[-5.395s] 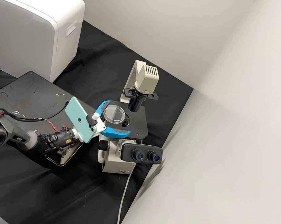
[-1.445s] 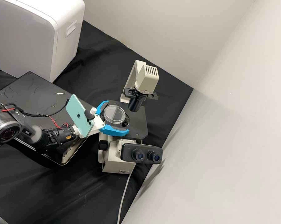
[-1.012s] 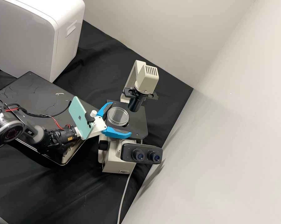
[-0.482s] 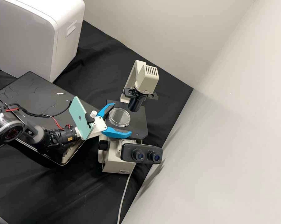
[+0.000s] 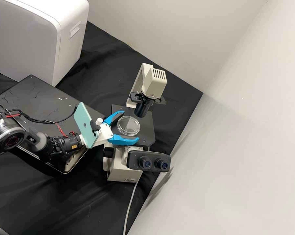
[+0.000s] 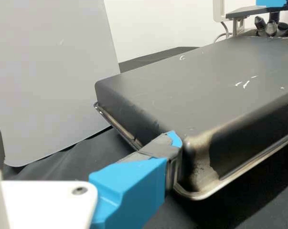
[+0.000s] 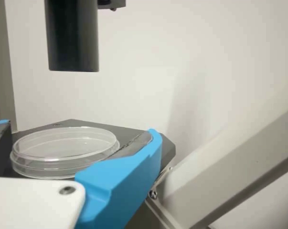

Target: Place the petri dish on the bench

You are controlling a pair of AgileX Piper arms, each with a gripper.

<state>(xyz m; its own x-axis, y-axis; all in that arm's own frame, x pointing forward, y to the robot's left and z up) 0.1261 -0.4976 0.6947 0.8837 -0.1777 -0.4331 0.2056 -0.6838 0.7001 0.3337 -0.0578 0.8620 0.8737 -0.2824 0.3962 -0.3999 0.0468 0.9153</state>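
A clear petri dish (image 5: 128, 125) (image 7: 62, 149) lies on the black microscope stage (image 5: 147, 130), just in front of the black condenser tube (image 5: 141, 107). My right gripper (image 5: 129, 126) reaches in from the left at stage height. Its blue fingers (image 5: 123, 140) stand open on both sides of the dish, not yet shut on it. In the right wrist view one finger (image 7: 120, 179) covers the dish's near edge. My left gripper (image 6: 81, 138) is open with nothing between its fingers, low beside the corner of a dark metal tray (image 6: 206, 95).
The beige microscope (image 5: 121, 166) with its eyepieces (image 5: 149, 161) stands mid-bench, and a pale wall rises close on the right. A white box (image 5: 39, 36) stands at the back left. The upturned dark tray (image 5: 33, 98) lies left of the microscope on black cloth (image 5: 56, 202).
The right gripper has moved right along the stage, and the petri dish has shifted right with it, over the stage opening and closer to the condenser tube.
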